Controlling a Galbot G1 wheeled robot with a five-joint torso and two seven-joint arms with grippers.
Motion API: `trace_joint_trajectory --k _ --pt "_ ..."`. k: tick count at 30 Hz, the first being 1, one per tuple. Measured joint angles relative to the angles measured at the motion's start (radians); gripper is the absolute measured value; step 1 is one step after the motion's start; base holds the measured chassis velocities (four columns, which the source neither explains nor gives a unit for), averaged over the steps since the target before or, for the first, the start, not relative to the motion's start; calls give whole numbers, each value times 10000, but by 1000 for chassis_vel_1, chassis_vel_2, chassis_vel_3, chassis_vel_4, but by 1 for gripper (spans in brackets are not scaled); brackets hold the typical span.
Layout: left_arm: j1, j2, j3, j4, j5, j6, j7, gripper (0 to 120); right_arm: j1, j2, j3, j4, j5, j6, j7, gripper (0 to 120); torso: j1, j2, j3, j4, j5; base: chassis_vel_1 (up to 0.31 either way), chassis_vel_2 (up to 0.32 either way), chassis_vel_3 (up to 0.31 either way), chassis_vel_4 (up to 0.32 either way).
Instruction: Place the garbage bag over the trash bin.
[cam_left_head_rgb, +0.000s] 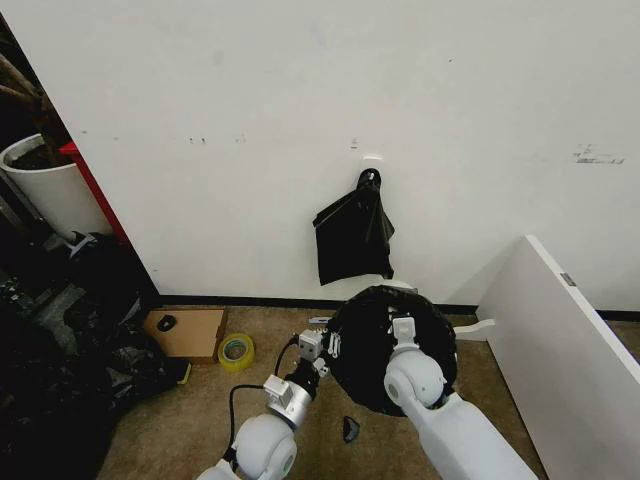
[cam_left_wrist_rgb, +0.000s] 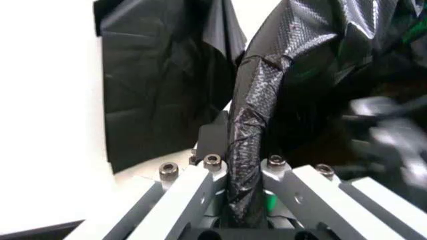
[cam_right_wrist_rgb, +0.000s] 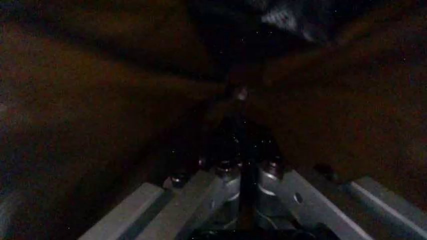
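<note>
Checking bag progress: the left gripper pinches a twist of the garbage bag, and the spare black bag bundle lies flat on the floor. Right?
Not quite. The left gripper does pinch the garbage bag, but the head view shows the black bag bundle hanging on the wall, not lying on the floor.

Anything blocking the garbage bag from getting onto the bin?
Nothing visible. The garbage bag already sits spread across the trash bin top by the wall. The left gripper pinches its edge; the right gripper is inside the bag.

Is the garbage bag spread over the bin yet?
Yes: the garbage bag covers the bin's mouth, and the left hand pinches a fold at its edge.
</note>
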Motion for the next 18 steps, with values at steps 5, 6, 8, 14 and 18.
trace_joint_trajectory --k 5,6,8,14,18 --pt "-177 15 -87 113 -128 79 -27 1 -852 -311 -81 1106 -195 504 -581 0 0 0 0 -3 1 0 0 0 0" --pt "-177 23 -91 115 -133 78 -27 1 -918 -320 -127 1214 -204 508 -596 0 0 0 0 -2 0 0 0 0 0" --pt "-174 30 -92 115 -135 78 -25 1 -949 -318 -186 1277 -205 454 -582 0 0 0 0 -1 1 0 0 0 0" --pt "-32 62 -80 3 -75 -82 135 1 -718 -93 -728 930 -232 -304 -105 0 0 0 0 1 0 0 0 0 0" --pt "98 107 -80 -162 113 -334 289 1 -350 221 -960 328 -450 -1029 129 0 0 0 0 0 0 0 0 0 0"
